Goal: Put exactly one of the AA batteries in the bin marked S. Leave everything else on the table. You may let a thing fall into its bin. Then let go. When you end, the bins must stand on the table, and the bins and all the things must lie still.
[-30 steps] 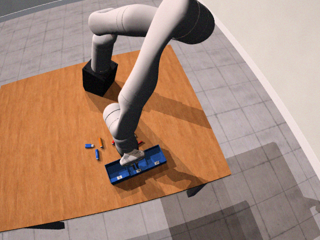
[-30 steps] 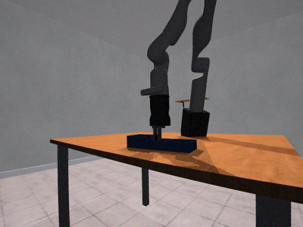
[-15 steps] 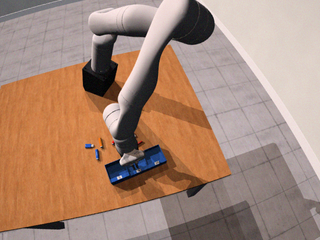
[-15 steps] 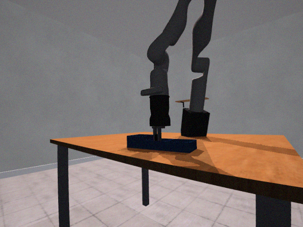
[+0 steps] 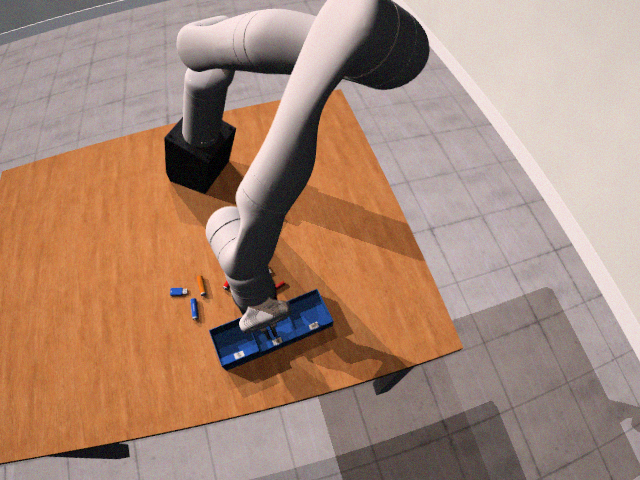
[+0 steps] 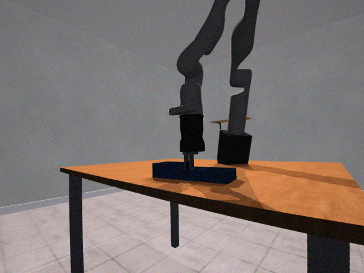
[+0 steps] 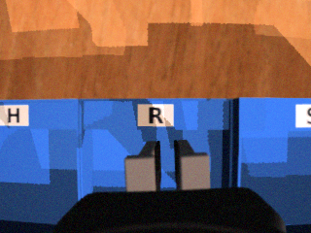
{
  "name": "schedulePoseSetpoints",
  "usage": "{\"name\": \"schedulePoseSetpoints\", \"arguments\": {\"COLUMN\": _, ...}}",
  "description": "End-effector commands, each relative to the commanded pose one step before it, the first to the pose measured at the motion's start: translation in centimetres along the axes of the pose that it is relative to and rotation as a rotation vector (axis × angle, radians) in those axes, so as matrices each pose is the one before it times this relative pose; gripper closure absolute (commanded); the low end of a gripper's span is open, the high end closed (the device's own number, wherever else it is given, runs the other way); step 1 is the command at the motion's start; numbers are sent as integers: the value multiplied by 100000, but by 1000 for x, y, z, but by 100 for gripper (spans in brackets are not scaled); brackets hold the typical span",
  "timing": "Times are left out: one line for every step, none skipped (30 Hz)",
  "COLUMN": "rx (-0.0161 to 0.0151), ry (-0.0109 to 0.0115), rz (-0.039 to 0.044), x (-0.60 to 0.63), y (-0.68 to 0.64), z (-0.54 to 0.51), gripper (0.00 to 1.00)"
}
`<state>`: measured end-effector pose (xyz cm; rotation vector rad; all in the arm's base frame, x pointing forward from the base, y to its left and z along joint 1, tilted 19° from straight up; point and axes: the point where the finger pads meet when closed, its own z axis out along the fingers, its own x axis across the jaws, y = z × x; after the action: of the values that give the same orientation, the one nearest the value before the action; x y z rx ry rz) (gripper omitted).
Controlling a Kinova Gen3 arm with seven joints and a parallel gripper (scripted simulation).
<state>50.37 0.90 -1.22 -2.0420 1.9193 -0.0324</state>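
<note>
Here the claw [image 7: 166, 162], narrowly closed and empty, hangs inside bin R [image 7: 155, 116]

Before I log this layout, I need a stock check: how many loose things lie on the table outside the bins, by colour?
Blue: 2, a short blue stick and a blue cylinder
Orange: 1, an orange cylinder
Red: 1 or 2; red tips show on either side of the arm, which hides whether they join
Total: 4 or 5
</note>
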Motion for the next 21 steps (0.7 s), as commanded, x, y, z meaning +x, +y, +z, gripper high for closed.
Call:
{"name": "schedulePoseSetpoints", "arguments": {"rx": 167, "ry": 22, "rz": 21, "x": 19, "y": -65, "z": -69, "gripper": 69}}
{"name": "schedulePoseSetpoints", "arguments": {"rx": 0, "ry": 0, "rz": 0, "x": 0, "y": 0, "z": 0, "gripper": 69}}
{"name": "schedulePoseSetpoints", "arguments": {"rx": 0, "ry": 0, "rz": 0, "x": 0, "y": 0, "z": 0, "gripper": 69}}
{"name": "schedulePoseSetpoints", "arguments": {"rx": 0, "ry": 0, "rz": 0, "x": 0, "y": 0, "z": 0, "gripper": 69}}
{"name": "schedulePoseSetpoints", "arguments": {"rx": 0, "ry": 0, "rz": 0, "x": 0, "y": 0, "z": 0, "gripper": 69}}
{"name": "schedulePoseSetpoints", "arguments": {"rx": 0, "ry": 0, "rz": 0, "x": 0, "y": 0, "z": 0, "gripper": 69}}
{"name": "schedulePoseSetpoints", "arguments": {"rx": 0, "ry": 0, "rz": 0, "x": 0, "y": 0, "z": 0, "gripper": 69}}
{"name": "schedulePoseSetpoints", "arguments": {"rx": 0, "ry": 0, "rz": 0, "x": 0, "y": 0, "z": 0, "gripper": 69}}
{"name": "schedulePoseSetpoints", "arguments": {"rx": 0, "ry": 0, "rz": 0, "x": 0, "y": 0, "z": 0, "gripper": 69}}
{"name": "schedulePoseSetpoints", "arguments": {"rx": 0, "ry": 0, "rz": 0, "x": 0, "y": 0, "z": 0, "gripper": 69}}
{"name": "schedulePoseSetpoints", "arguments": {"rx": 0, "ry": 0, "rz": 0, "x": 0, "y": 0, "z": 0, "gripper": 69}}
{"name": "schedulePoseSetpoints", "arguments": {"rx": 0, "ry": 0, "rz": 0, "x": 0, "y": 0, "z": 0, "gripper": 69}}
{"name": "schedulePoseSetpoints", "arguments": {"rx": 0, "ry": 0, "rz": 0, "x": 0, "y": 0, "z": 0, "gripper": 69}}
{"name": "schedulePoseSetpoints", "arguments": {"rx": 0, "ry": 0, "rz": 0, "x": 0, "y": 0, "z": 0, "gripper": 69}}
{"name": "schedulePoseSetpoints", "arguments": {"rx": 0, "ry": 0, "rz": 0, "x": 0, "y": 0, "z": 0, "gripper": 69}}
{"name": "schedulePoseSetpoints", "arguments": {"rx": -11, "ry": 1, "rz": 8, "x": 5, "y": 13, "z": -121, "gripper": 69}}
{"name": "schedulePoseSetpoints", "arguments": {"rx": -3, "ry": 0, "rz": 0, "x": -1, "y": -4, "z": -139, "gripper": 69}}
{"name": "schedulePoseSetpoints", "arguments": {"rx": 0, "ry": 0, "rz": 0, "x": 0, "y": 0, "z": -133, "gripper": 69}}
{"name": "schedulePoseSetpoints", "arguments": {"rx": 0, "ry": 0, "rz": 0, "x": 0, "y": 0, "z": -133, "gripper": 69}}
{"name": "schedulePoseSetpoints", "arguments": {"rx": 0, "ry": 0, "rz": 0, "x": 0, "y": 0, "z": -133, "gripper": 69}}
{"name": "schedulePoseSetpoints", "arguments": {"rx": 0, "ry": 0, "rz": 0, "x": 0, "y": 0, "z": -133, "gripper": 69}}
